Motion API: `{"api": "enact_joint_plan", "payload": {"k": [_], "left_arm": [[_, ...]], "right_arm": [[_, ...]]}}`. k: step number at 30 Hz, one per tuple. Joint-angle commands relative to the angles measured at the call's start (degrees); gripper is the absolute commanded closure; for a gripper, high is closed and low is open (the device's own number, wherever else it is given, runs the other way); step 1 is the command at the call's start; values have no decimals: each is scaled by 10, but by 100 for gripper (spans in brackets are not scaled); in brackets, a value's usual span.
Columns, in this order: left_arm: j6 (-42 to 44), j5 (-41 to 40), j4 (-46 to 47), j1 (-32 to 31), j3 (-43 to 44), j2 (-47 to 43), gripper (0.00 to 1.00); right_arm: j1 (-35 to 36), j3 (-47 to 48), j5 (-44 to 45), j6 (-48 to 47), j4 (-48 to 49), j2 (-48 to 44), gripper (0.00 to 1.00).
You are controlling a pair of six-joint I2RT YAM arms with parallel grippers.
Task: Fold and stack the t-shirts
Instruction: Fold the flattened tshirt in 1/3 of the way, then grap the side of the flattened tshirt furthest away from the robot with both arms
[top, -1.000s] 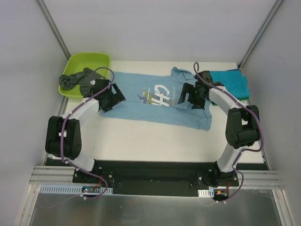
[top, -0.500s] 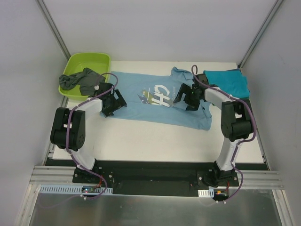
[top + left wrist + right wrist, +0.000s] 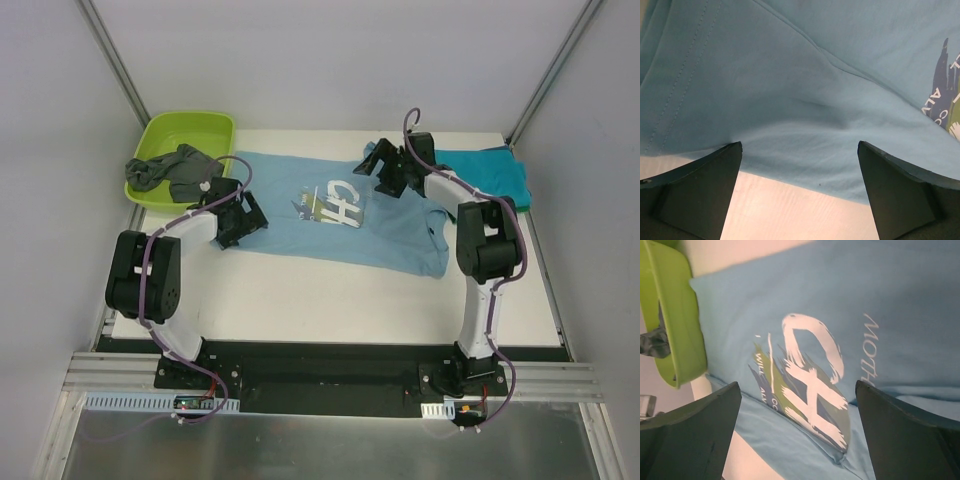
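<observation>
Find the light blue t-shirt (image 3: 330, 215) spread print-up on the white worktop (image 3: 330, 300), between a dark grey tee (image 3: 175, 170) slumped over the lime-green tub (image 3: 190, 125) and a folded teal tee (image 3: 490, 172). Expect thin, limp, light jersey: creases easily, drags rather than slides. Pinch at stitched hem or sleeve edges. Note left gripper (image 3: 800, 200) at the near hem corner and right gripper (image 3: 800, 435) near the far sleeve, both jaws wide, holding nothing.

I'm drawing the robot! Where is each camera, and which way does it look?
Top external: above, behind the arms, looking down on both and the light blue t-shirt.
Left wrist: above the left gripper, facing the shirt's edge; both fingers show.
Right wrist: above the right gripper, facing the CH print and tub; fingers show.
All share the t-shirt.
</observation>
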Motion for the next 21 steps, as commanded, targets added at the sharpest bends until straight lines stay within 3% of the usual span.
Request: {"api": "enact_joint_plan", "payload": {"k": [1,4,10,14,21], "left_arm": [[25,-40,-32,2,-12,-40,1],[26,-28,-34,2,-3,-51,1],[25,4,-33,-2,33,-41,1],[33,3,-33,-2,61,2,1],[32,-6,-34,8,48,40,1]], "right_arm": [[6,77,20,-45,-57,-26,1],[6,51,58,-109,-144,-76,1],[12,-114,120,-158,-261,-215,2],[6,-226,147,-157,-272,-262,3],[-51,-304,179,-159,-276,-264,3]]}}
